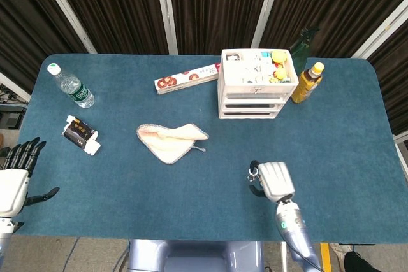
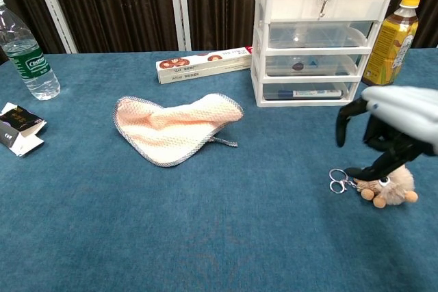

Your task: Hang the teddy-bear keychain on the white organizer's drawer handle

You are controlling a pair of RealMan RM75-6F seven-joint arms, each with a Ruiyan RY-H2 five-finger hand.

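Note:
The teddy-bear keychain (image 2: 387, 190) lies on the blue table at the front right, its metal rings (image 2: 337, 182) to its left. My right hand (image 2: 395, 124) hovers directly over the bear, fingers partly closed and curved down, the fingertips (image 2: 375, 169) close to its head. From the head view the right hand (image 1: 274, 181) hides the bear and only the rings (image 1: 253, 171) show. The white organizer (image 2: 321, 39) stands at the back, its top drawer handle (image 2: 320, 7) bare. My left hand (image 1: 13, 184) hovers open at the table's front left edge.
A pink cloth (image 2: 171, 128) lies mid-table. A yellow bottle (image 2: 388, 39) stands right of the organizer and a long flat box (image 2: 203, 64) left of it. A water bottle (image 2: 26, 52) and a small dark packet (image 2: 17, 130) sit far left.

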